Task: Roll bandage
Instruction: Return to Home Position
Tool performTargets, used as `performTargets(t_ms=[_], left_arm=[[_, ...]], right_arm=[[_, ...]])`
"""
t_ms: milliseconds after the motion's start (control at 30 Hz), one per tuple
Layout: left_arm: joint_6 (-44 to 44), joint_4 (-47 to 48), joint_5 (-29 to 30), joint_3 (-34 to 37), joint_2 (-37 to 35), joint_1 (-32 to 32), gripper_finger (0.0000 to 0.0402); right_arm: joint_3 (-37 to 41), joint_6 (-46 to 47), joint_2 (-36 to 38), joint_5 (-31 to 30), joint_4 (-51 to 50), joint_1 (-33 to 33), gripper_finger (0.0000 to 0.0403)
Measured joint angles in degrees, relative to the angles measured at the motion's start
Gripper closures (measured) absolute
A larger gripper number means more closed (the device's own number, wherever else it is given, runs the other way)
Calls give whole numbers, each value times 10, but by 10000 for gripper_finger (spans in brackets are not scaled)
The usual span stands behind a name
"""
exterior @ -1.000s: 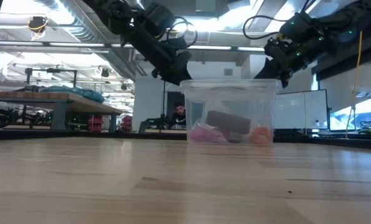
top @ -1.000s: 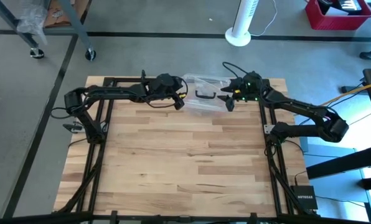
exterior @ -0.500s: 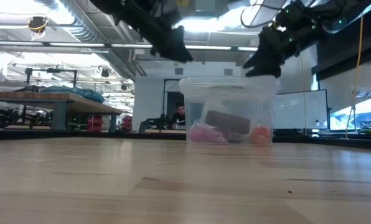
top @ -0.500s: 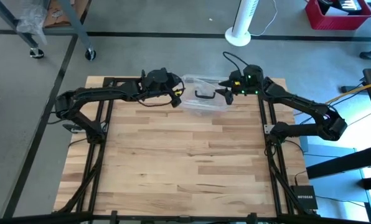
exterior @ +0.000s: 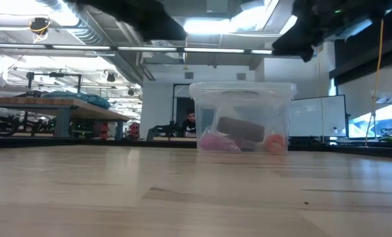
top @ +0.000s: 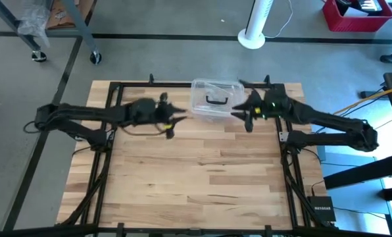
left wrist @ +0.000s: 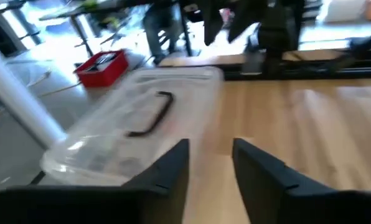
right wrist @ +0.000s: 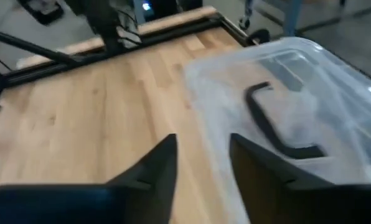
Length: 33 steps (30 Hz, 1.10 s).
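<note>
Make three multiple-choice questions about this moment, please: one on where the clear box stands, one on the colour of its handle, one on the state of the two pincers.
1. Where on the table does the clear box stand?
A) at the far edge
B) at the near edge
C) in the middle

2. What colour is the box's handle?
A) red
B) black
C) white

3. How are the left pincer and the right pincer?
A) both shut on the box
B) the left one holds the lid
C) both open and empty

Answers: 1 A, the high view shows the box at the table's far edge. 2 B, both wrist views show a black bar on the lid. 3 C, each wrist view shows a gap with nothing in it.
</note>
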State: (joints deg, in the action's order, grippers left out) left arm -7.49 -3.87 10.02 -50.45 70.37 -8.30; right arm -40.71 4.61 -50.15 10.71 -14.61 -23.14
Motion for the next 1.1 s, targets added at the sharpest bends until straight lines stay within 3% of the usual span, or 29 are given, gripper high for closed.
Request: performTargets(t_ms=[100, 300, 500, 600, 767, 933, 1100], left_arm=[[12, -45, -1, 73, -56, 29, 326], [54, -88, -19, 194, -178, 55, 394], [69, -113, -24, 267, -269, 65, 388], [132, -130, -18, 288, -286, 65, 386], [110, -142, -38, 328, -301, 82, 392], [124, -167, -2, 382, -313, 88, 393], [143, -168, 6, 430, -371, 91, 388]], right_arm=[[53, 19, 48, -31, 40, 59, 302], [148, 42, 135, -28, 138, 122, 394], [220, 67, 241, -41, 185, 146, 385], [251, 74, 289, -47, 180, 153, 397], [302, 92, 369, -66, 175, 178, 394], [319, 87, 427, -63, 151, 187, 399], [320, 102, 469, -50, 98, 187, 391]])
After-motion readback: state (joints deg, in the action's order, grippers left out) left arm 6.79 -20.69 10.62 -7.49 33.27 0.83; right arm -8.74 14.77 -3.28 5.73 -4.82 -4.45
